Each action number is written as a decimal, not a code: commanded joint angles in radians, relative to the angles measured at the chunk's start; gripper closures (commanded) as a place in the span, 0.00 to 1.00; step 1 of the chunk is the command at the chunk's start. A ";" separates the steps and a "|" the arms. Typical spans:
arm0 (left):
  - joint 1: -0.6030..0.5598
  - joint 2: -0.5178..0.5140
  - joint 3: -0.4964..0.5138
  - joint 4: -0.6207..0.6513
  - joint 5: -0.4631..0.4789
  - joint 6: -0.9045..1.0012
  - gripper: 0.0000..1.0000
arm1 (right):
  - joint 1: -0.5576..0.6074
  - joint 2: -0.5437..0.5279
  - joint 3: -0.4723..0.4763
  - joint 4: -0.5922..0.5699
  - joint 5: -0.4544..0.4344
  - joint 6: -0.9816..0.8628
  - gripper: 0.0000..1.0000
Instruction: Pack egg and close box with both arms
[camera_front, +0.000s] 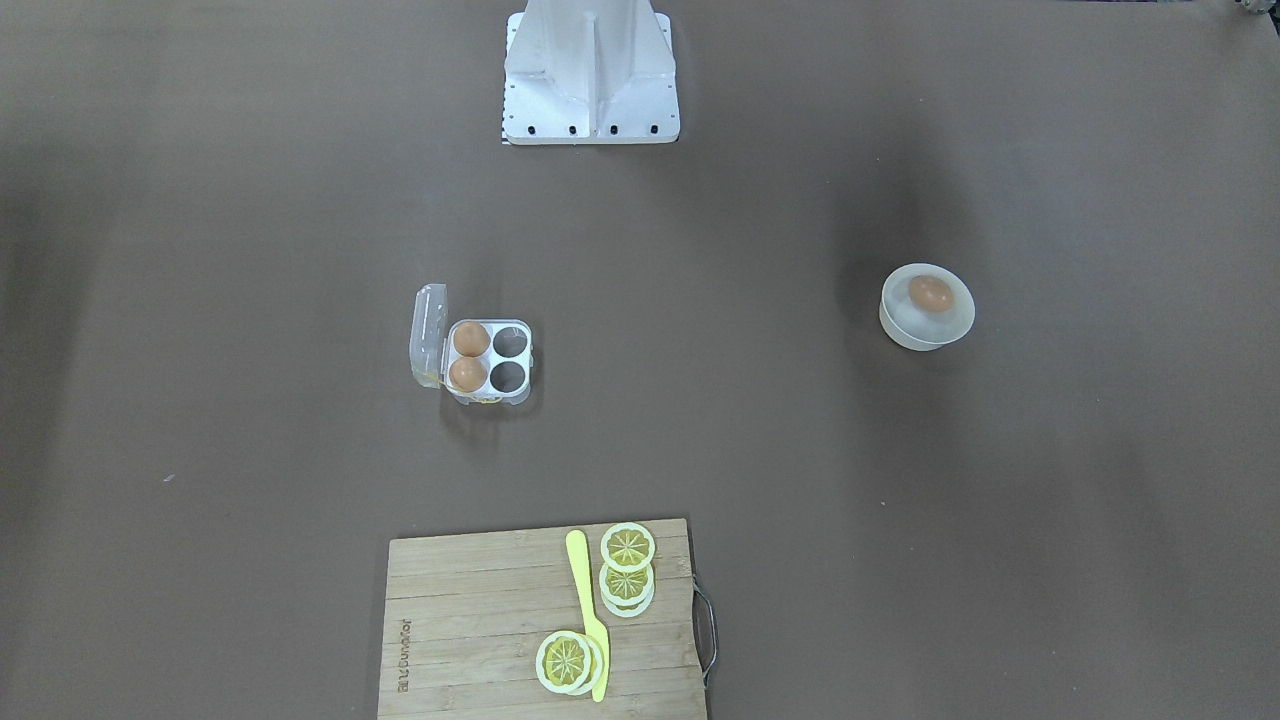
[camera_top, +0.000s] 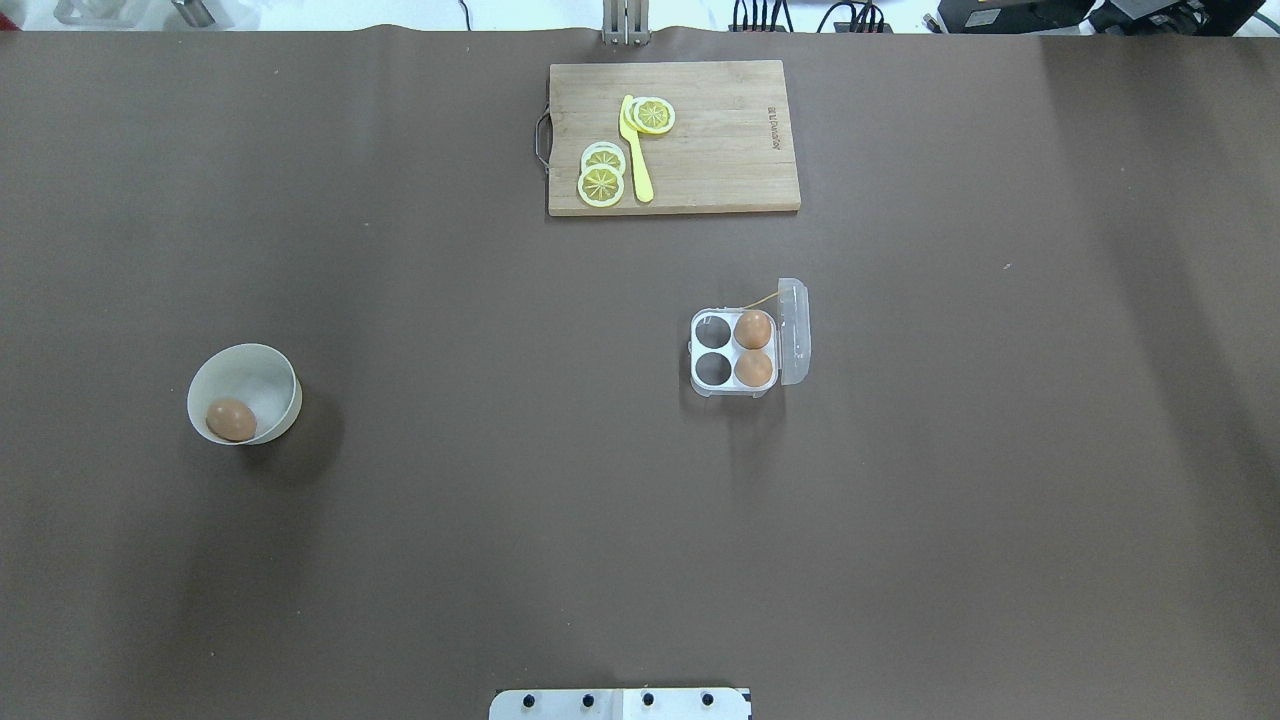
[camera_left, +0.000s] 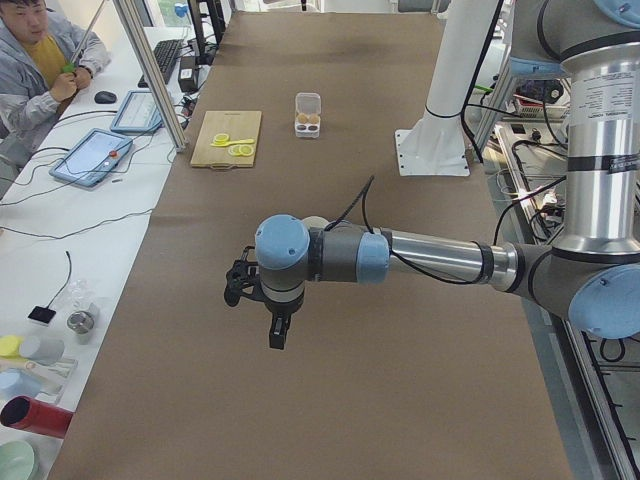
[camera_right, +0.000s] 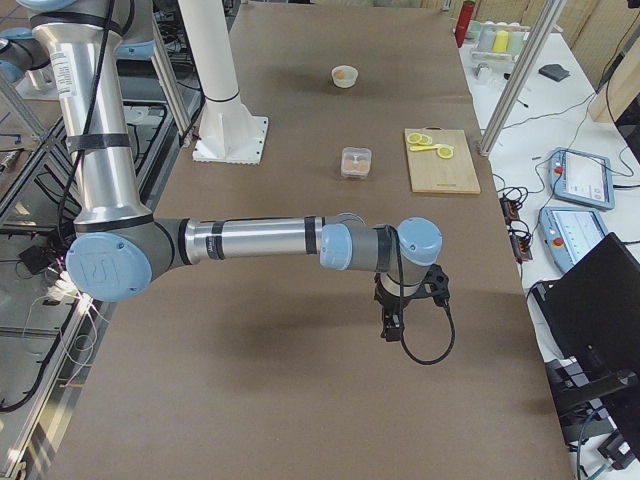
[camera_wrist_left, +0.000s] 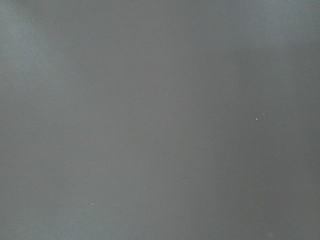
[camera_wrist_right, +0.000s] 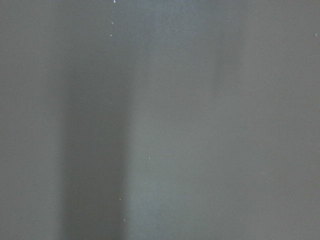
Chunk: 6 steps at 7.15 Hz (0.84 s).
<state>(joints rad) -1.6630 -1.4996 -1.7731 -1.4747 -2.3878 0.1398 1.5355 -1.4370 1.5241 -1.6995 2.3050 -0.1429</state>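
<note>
The egg (camera_front: 931, 293) lies alone in a round white bowl (camera_front: 927, 330), also in the overhead view (camera_top: 231, 419). The box (camera_top: 703, 352) stands open mid-table, its clear lid (camera_top: 794, 330) upright. Two other brown eggs fill the two cells by the lid; the other two cells are empty. It also shows in the front-facing view (camera_front: 520, 358). My left gripper (camera_left: 268, 318) hangs above bare table, far from bowl and box. My right gripper (camera_right: 392, 322) hangs above bare table at the other end. I cannot tell whether either is open or shut. Both wrist views show only brown table.
A wooden cutting board (camera_top: 720, 150) with lemon slices and a yellow knife (camera_top: 636, 150) lies at the far edge. The white robot base (camera_front: 590, 75) stands at the near edge. A person (camera_left: 35, 60) sits beside the table, with tablets and bottles on side benches.
</note>
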 joint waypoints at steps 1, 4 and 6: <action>-0.001 0.007 -0.014 -0.006 -0.004 0.004 0.02 | 0.000 -0.006 -0.005 0.001 -0.010 0.000 0.00; 0.000 0.038 -0.014 -0.015 0.002 0.001 0.02 | 0.000 -0.008 -0.002 0.001 -0.007 0.002 0.00; 0.000 0.039 -0.014 -0.013 0.002 0.001 0.02 | 0.000 -0.009 0.002 0.001 -0.006 0.002 0.00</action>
<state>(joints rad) -1.6630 -1.4621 -1.7863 -1.4879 -2.3850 0.1419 1.5355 -1.4454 1.5239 -1.6981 2.2988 -0.1412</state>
